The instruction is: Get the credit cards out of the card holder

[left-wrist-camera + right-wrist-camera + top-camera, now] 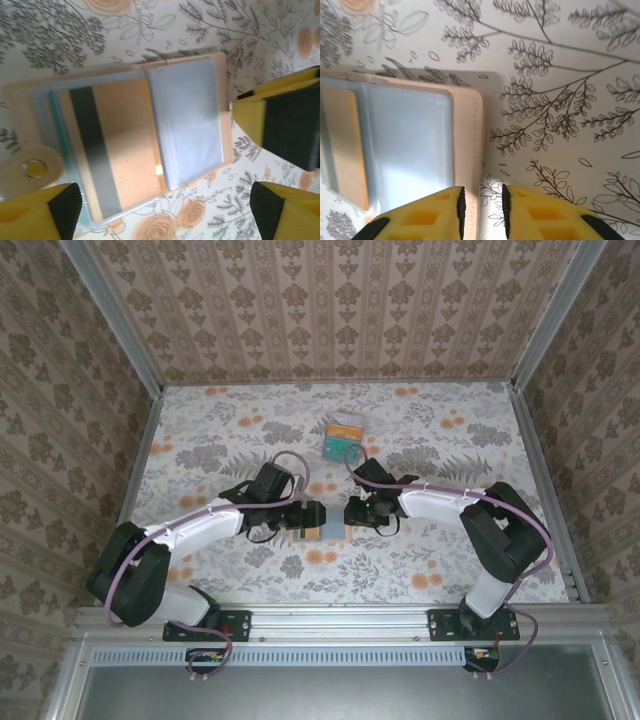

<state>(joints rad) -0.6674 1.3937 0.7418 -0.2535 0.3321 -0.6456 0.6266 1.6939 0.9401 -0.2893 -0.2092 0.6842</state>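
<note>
Lying open and flat mid-worktop, a little toward the near edge, the card holder [318,531] showed grey-blue panels and tan edging. An orange credit card [112,145] with a dark stripe sat in its clear sleeve. Left claw [165,200] gaped wide above, likely lining up a pull. Right claw [481,210] sat nearly closed at the holder's tan edge, still moving, and a grip couldn't be confirmed. Loose cards [342,435] lay stacked toward the far edge.
</note>
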